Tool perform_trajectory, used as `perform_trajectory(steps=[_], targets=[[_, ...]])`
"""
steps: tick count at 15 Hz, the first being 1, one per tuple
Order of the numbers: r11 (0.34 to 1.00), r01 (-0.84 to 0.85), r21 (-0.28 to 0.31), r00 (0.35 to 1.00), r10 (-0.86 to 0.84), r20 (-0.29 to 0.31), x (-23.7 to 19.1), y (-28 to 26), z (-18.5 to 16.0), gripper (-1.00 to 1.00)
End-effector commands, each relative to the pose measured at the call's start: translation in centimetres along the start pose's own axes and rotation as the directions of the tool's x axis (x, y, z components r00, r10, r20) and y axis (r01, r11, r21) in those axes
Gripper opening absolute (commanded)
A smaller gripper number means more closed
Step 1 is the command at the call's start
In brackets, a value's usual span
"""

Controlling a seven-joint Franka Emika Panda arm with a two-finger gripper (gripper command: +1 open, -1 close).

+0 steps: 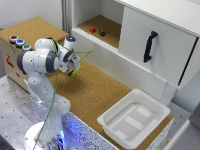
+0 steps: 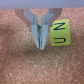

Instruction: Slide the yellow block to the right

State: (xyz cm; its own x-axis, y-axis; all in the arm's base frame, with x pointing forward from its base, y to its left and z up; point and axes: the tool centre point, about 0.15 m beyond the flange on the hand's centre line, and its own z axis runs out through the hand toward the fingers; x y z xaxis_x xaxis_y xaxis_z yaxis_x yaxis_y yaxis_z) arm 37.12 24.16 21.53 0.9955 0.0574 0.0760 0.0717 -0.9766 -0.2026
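The yellow block is a small cube with dark letters on its top, lying on the cork surface. My gripper stands right beside it, fingers pressed together with nothing between them; one finger is at the block's side, seemingly touching it. In the exterior view the gripper hangs low over the cork table, and the yellow block peeks out just below its tips.
A small red block and a small dark block sit on the open cabinet shelf. A white cabinet door with a black handle is toward the exterior view's right. A white tray stands at the table's end. Coloured buttons sit on the box behind the arm.
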Motion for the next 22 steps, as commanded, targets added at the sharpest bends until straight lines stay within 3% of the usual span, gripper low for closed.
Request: perform_trajectory(steps=[1, 8, 22], targets=[[0.996, 0.016, 0.089, 0.999, -0.018, 0.028, 1.4, 0.8, 1.6, -1.0], [0.996, 0.023, 0.088, 1.0, -0.023, 0.002, 2.7, 0.8, 0.8, -1.0], [1.0, -0.004, 0.009, 1.0, 0.004, -0.004, 3.6, 5.4, -0.2, -1.0]])
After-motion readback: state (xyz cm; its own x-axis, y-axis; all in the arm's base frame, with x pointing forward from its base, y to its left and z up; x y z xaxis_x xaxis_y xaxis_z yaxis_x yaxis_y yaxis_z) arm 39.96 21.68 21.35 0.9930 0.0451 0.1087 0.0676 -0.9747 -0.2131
